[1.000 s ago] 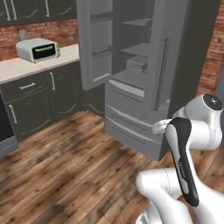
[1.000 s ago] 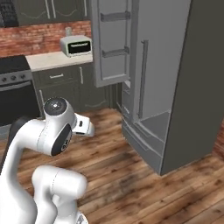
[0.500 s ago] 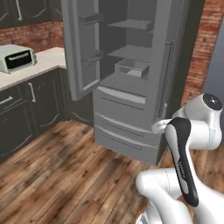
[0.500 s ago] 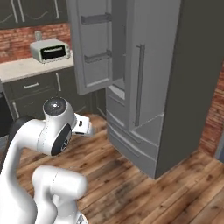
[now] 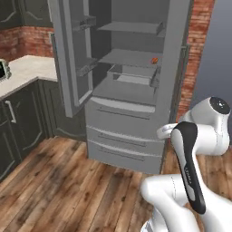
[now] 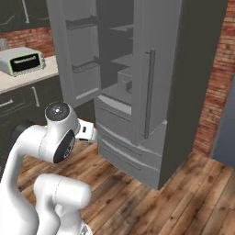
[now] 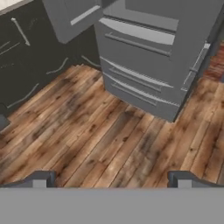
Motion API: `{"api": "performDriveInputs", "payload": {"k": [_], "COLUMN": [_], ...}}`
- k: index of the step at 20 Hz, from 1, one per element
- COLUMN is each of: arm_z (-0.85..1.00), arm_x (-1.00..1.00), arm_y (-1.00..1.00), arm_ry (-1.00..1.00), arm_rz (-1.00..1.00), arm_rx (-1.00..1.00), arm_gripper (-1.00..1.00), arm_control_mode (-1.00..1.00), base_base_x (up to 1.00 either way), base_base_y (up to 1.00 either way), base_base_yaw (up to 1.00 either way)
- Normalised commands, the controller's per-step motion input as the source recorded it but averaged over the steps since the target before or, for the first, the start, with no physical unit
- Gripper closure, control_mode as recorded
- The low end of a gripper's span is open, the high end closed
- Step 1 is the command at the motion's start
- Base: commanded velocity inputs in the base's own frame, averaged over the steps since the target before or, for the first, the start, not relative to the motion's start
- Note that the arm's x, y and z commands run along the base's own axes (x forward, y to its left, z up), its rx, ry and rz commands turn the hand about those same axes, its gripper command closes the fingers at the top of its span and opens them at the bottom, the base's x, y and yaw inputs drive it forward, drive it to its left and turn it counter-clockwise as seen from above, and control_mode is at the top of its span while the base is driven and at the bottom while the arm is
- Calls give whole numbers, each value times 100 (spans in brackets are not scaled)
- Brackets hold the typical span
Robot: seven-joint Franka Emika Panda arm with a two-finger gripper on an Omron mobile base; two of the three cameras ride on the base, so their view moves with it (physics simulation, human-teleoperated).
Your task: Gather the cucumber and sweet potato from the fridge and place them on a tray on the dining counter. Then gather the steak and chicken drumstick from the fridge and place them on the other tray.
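Since a second ago the base has swung toward the fridge, now centre frame, door open, something small and orange on its middle shelf, while the claw hangs wide open over the wood floor.

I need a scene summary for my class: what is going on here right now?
A white robot arm on a driving base faces a grey fridge in a kitchen. The fridge's left door stands open, showing shelves and a small orange item on one. The gripper is open and empty, pointing down at the wood floor before the lower drawers. Nothing has been picked up yet.
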Motion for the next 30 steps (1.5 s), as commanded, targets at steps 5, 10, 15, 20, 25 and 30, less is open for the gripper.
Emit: {"api": "performDriveInputs", "payload": {"k": [5, 10, 15, 20, 25, 30], "arm_z": [0, 0, 0, 0, 0, 0], "arm_x": [0, 0, 0, 0, 0, 0], "arm_y": [0, 0, 0, 0, 0, 0], "arm_ry": [0, 0, 0, 0, 0, 0], "arm_rz": [0, 0, 0, 0, 0, 0], "arm_rx": [0, 0, 0, 0, 0, 0], "arm_gripper": [-100, -100, -100, -100, -100, -100], "arm_control_mode": [100, 100, 100, 100, 100, 100], "base_base_x": [28, 29, 38, 51, 64, 68], "base_base_y": [71, 66, 52, 50, 52, 38], "base_base_yaw": [-40, -41, -35, -27, -23, -21]}}
